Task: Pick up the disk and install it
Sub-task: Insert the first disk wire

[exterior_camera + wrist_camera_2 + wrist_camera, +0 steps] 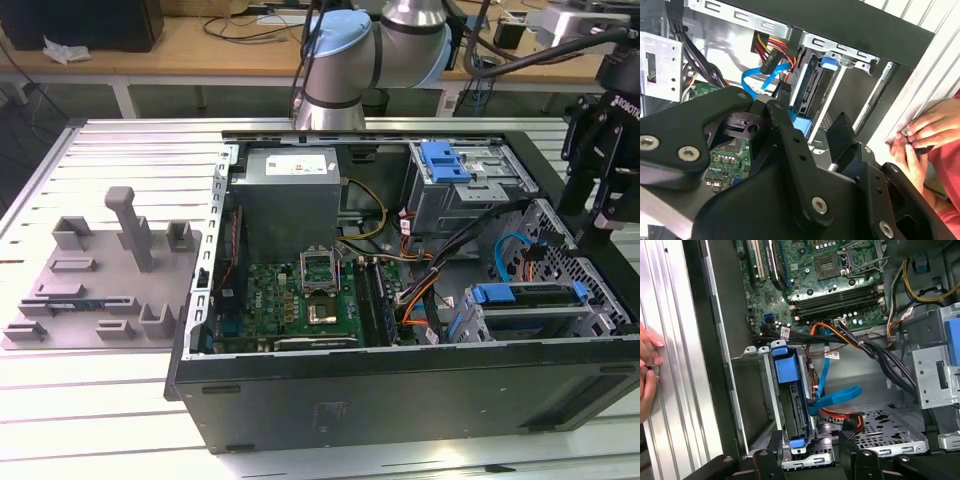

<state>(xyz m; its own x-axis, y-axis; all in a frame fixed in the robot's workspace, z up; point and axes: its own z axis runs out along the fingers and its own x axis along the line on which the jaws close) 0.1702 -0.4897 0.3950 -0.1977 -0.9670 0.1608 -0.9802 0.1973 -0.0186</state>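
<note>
disk (792, 410): silver drive in a blue carrier, standing on edge inside the case (400, 400), slotted into the drive bay (752, 395) at one corner of the case, blue tab end facing out of the case
disk, exterior view: the carrier's blue top strip (528, 295) sits level with the bay, below the case rim
gripper (814, 442): hangs over that same corner of the case, above the bay, lined up with the disk's end
fingers (850, 442): part open, holding nothing; neither pad seems to touch the carrier
cables: blue data cable (837, 396) loops inside the case just beside the disk, with the red-and-yellow power bundle (842, 416) close by it; cannot tell if either is plugged in
motherboard (830, 285): deeper inside the case, well apart from the disk
hand (647, 365): a person's, resting on the slotted table (675, 340) just outside the case wall nearest the bay
step in hand: judged as the install end; the disk is in the bay, not carried, and the gripper is empty; cannot tell if it is pushed fully home
what a move here calls for: travel straight along the bay's slot, pads square to the carrier's thin edges, clear of the cable loop and bay wall
risk: snagging the blue cable; the hand is near the case
</note>
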